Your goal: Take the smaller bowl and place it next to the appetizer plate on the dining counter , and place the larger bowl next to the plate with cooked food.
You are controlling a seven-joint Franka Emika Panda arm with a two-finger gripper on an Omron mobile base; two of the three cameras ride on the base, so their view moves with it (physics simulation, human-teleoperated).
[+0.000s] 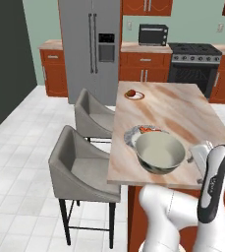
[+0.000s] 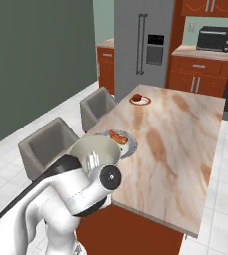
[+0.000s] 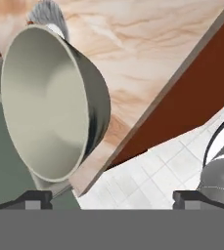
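The larger bowl [image 1: 159,151] [image 2: 93,148] [image 3: 45,102], deep with a plain cream inside, stands on the dining counter [image 1: 173,110] near its front left corner. It touches the plate with cooked food [image 1: 139,131] [image 2: 124,139] just behind it. My gripper [image 1: 196,157] [image 3: 112,197] is open just right of the bowl, nothing between its fingers. In the hand view the bowl lies to the left of the fingertips [image 3: 37,197], beside the counter's edge. The appetizer plate [image 1: 134,94] [image 2: 140,100], carrying a small red item, sits at the counter's far left. The smaller bowl is out of view.
Two grey chairs [image 1: 82,165] [image 1: 92,115] stand along the counter's left side. A fridge [image 1: 92,44], wall cabinets, a toaster oven [image 1: 153,34] and a stove [image 1: 195,61] line the back wall. The marbled top to the right of the bowl is bare.
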